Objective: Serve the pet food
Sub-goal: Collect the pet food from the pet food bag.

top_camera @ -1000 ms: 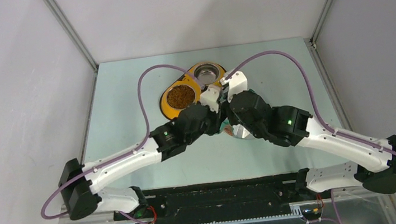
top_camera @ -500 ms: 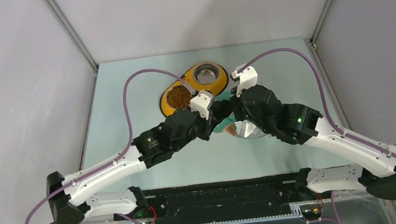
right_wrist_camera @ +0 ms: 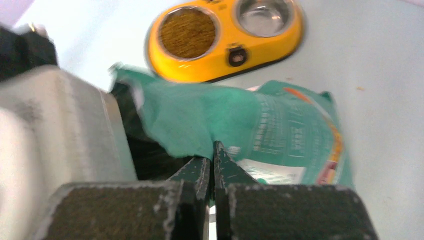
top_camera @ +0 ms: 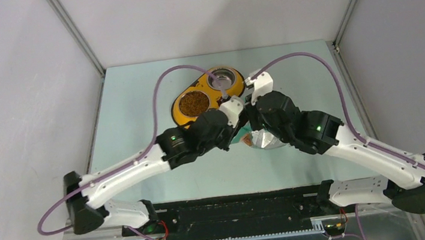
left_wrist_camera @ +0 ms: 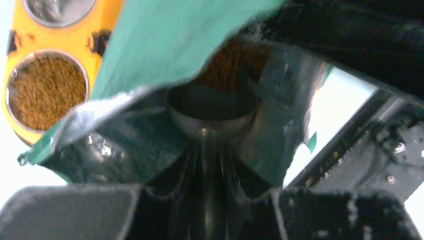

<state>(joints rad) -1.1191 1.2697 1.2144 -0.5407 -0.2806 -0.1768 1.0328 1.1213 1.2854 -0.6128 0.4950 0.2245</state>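
The pet food shows as brown kibble [left_wrist_camera: 232, 57] deep inside the open teal bag [left_wrist_camera: 180, 40], and as a filled left bowl [top_camera: 194, 103] of the yellow feeder [top_camera: 209, 113]. My left gripper [left_wrist_camera: 207, 187] is shut on the handle of the grey metal scoop [left_wrist_camera: 212, 107], whose cup sits inside the bag's mouth with no kibble showing in it. My right gripper [right_wrist_camera: 212, 152] is shut on the bag's upper edge [right_wrist_camera: 195, 125] and holds the mouth open. In the top view both grippers meet over the bag [top_camera: 258, 140], just in front of the feeder.
The feeder's right steel bowl [top_camera: 223, 78] is empty; it also shows in the right wrist view [right_wrist_camera: 262, 17]. The feeder lies at the table's far middle. Grey walls stand close on both sides and behind. Purple cables loop above both arms.
My left arm drew back to the left, then came forward and right again, putting the scoop into the bag's mouth. The right arm shifted slightly right and has since held the bag.
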